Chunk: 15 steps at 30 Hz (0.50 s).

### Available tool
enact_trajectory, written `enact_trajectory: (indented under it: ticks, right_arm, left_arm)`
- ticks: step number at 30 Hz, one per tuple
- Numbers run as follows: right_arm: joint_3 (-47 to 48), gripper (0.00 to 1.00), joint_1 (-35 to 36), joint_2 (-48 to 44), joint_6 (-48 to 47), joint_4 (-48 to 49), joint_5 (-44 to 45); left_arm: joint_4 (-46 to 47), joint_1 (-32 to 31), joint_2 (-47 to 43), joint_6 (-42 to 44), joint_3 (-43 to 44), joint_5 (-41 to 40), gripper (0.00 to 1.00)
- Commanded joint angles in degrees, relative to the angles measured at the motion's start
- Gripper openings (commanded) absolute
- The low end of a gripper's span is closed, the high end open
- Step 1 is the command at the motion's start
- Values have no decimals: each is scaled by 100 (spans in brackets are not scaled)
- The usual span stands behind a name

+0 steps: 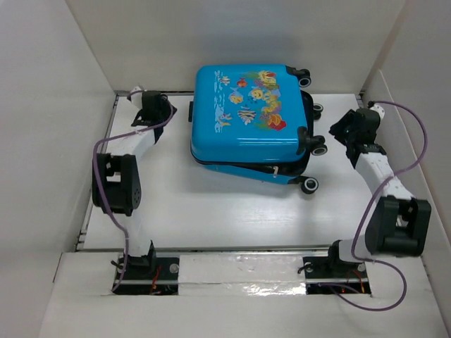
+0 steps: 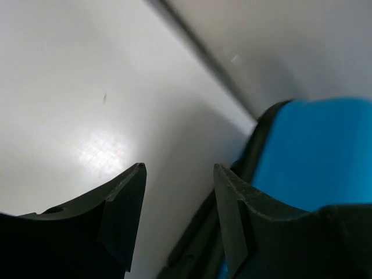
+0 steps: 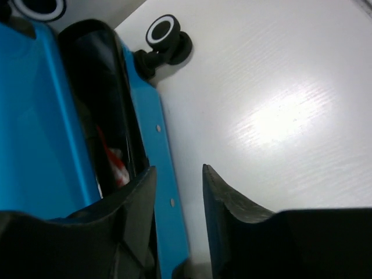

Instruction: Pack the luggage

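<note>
Both black two-finger grippers stand released, jaws apart on nothing: left gripper [image 2: 180,171] just beside the left edge of the small bright blue hard-shell fish-print luggage [image 1: 246,116], right gripper [image 3: 179,171] by its wheeled right side. It lies flat, lid slightly ajar, far-middle on the white table [image 1: 211,211].

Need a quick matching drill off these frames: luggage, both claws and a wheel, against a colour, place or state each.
Things:
A. luggage
B. left claw
C. right claw
D. wheel

States:
1. black with a white ring
2. bright blue, lid ajar over the lower shell
3. open, at the wheeled side of the case
4. open, at the side of the case with no wheels

Pairs: A-2, B-4, C-3, D-1
</note>
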Motion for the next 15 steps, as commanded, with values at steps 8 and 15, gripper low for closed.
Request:
enact_trajectory:
  ticks: [8, 15]
  right_arm:
    - [2314, 56, -350, 2683, 412, -201, -1370]
    - [3439, 58, -16, 4108, 571, -290, -2504]
  left_arm:
    - [-373, 122, 1785, 253, 1666, 1364, 46]
    - [110, -378, 2112, 44, 1336, 1759, 46]
